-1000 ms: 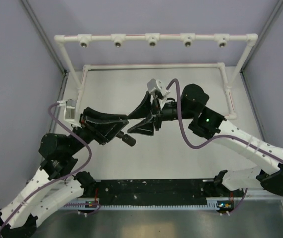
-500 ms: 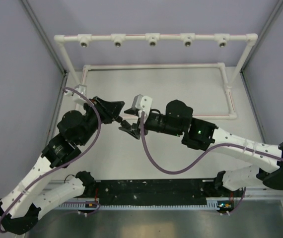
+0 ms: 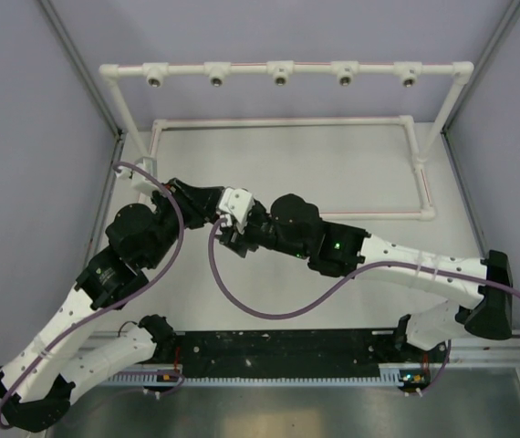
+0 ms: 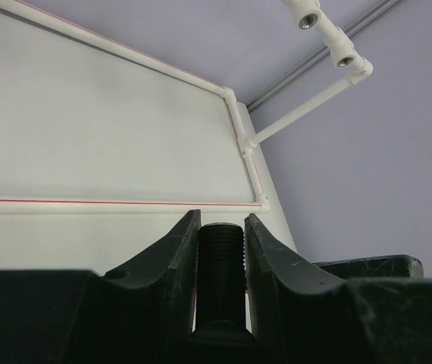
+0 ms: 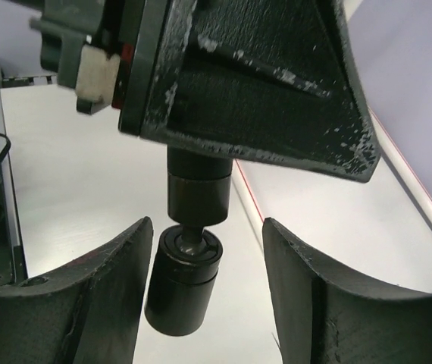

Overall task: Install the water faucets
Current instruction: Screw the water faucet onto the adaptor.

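My left gripper (image 4: pixel 222 220) is shut on a black water faucet (image 4: pixel 222 258), whose threaded stem stands up between the fingers. In the right wrist view the faucet's stubby cylindrical end (image 5: pixel 184 280) hangs below the left gripper's body (image 5: pixel 254 91). My right gripper (image 5: pixel 208 227) is open around that end, which sits close to its left finger (image 5: pixel 102 288) without a clear grip. From above, the left gripper (image 3: pixel 213 208) and the right gripper (image 3: pixel 226 235) meet at the table's left middle, and the faucet is hidden between them.
A white pipe frame (image 3: pixel 280 68) with several metal-ringed sockets spans the back, and its lower loop (image 3: pixel 415 173) lies on the table. The same frame (image 4: pixel 239 121) shows in the left wrist view. A black rail (image 3: pixel 278 347) runs along the near edge.
The left arm swung back and left with the faucet, then held still. The right arm followed it leftward, and its open jaws now straddle the faucet's lower end.
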Robot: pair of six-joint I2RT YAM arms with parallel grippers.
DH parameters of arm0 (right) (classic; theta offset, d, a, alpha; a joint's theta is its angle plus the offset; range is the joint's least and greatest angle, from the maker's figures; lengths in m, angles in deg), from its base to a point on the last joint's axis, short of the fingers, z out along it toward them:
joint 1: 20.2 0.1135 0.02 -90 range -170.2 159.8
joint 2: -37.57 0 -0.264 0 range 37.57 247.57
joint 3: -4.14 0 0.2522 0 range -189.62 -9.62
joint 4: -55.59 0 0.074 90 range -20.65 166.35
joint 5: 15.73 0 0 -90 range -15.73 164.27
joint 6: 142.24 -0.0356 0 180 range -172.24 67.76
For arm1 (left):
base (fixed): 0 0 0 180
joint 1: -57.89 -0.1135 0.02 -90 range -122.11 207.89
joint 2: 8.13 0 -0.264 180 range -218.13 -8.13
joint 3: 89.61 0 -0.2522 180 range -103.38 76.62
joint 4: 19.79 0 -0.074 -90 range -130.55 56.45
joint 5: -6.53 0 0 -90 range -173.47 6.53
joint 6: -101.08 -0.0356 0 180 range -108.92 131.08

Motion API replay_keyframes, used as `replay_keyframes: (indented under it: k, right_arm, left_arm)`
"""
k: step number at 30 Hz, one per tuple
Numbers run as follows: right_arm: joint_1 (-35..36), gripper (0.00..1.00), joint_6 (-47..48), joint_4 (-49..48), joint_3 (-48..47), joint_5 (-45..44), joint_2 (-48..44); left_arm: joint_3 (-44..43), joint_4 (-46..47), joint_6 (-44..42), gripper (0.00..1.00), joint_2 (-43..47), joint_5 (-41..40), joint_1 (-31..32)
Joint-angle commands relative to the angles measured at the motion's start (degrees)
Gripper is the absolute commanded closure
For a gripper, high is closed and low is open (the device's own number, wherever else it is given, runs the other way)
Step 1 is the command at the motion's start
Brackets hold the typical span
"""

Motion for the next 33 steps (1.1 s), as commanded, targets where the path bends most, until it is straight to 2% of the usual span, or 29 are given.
replay_keyframes:
  k: [1, 13, 16, 17, 18, 19, 23, 25, 29, 33]
  right_arm:
    - [1.0, 0.42, 0.6, -2.8, -4.6, -2.6, 0.5]
    - [1.4, 0.49, 0.6, -3.6, -6.8, -2.8, 2.1]
    - [1.5, 0.65, 0.8, -2.8, -7.1, -2.5, 2.6]
    - [1.5, 0.77, 0.8, -2.1, -7.4, -2.0, 2.7]
    - [1.5, 0.93, 1.0, -1.5, -7.7, -1.4, 2.7]
    - [1.5, 1.00, 0.8, -1.1, -7.7, -1.2, 2.9]
    - [1.3, 1.00, -0.3, -0.4, -6.4, 2.2, 2.0]
    - [0.7, 1.00, -1.9, -0.4, -5.5, 7.3, 1.3]
    - [-4.4, 1.00, -10.0, -2.2, -4.1, 25.2, -0.2]
    - [-11.4, 1.00, -24.7, -11.9, -0.6, 46.3, -1.6]
  left_arm:
    - [-2.1, 4.9, 0.8, 1.00, 0.9, -0.2, 0.1]
    - [-1.7, 5.6, 1.2, 1.00, 0.7, 0.5, 0.1]
    - [-1.6, 5.6, 1.4, 1.00, 0.7, 0.8, 0.2]
    - [-1.5, 5.7, 1.3, 1.00, 0.9, 0.8, 0.1]
    - [-1.3, 5.8, 1.2, 1.00, 1.0, 1.0, 0.1]
    - [-1.2, 6.1, 0.8, 1.00, 1.0, 1.6, 0.1]
    - [3.7, 14.0, -3.2, 1.00, 4.2, 9.5, 0.1]
    - [7.6, 20.6, -4.2, 1.00, 6.4, 14.1, 0.1]
    - [14.6, 33.5, -3.8, 1.00, 10.3, 25.2, 0.1]
    - [18.6, 42.3, -2.8, 1.00, 12.5, 35.2, 0.1]
